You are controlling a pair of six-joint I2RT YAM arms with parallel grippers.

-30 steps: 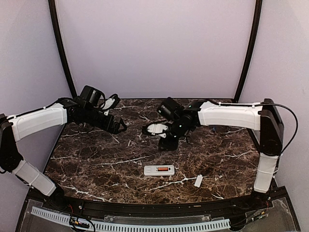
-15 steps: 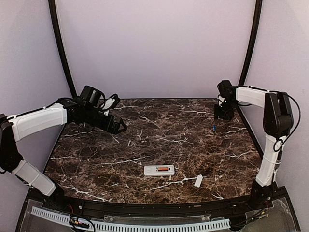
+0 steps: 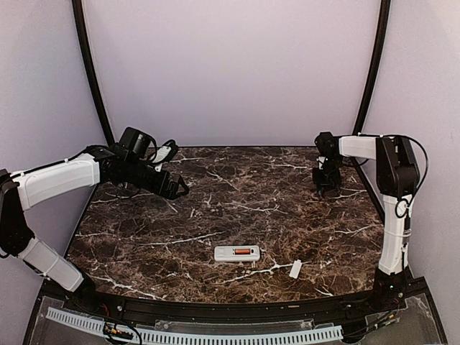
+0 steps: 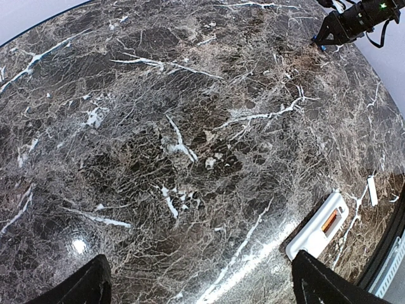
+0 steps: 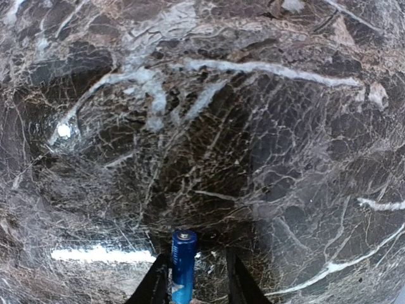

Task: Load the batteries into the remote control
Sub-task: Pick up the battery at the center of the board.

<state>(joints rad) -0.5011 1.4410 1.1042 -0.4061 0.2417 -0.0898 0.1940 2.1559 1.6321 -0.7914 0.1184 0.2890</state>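
Observation:
The white remote control [image 3: 237,253] lies bay-up near the front middle of the table, with one orange-red battery [image 3: 244,252] in its bay. It also shows in the left wrist view [image 4: 319,225]. A blue battery [image 5: 183,263] lies between my right gripper's [image 5: 195,282] fingers, against the left finger, with a gap to the right finger. The right gripper [image 3: 327,181] is low at the far right of the table and closing. My left gripper [image 3: 176,188] hovers open and empty at the far left; it also shows in the left wrist view [image 4: 202,296].
A small flat white cover piece [image 3: 295,269] lies to the right of the remote near the front edge; it also shows in the left wrist view [image 4: 372,190]. The dark marble table [image 3: 215,215] is bounded by black posts and lilac walls.
My right arm swung from the table's middle to the far right, then came down over the blue battery that lay there. The left arm and the remote have not moved.

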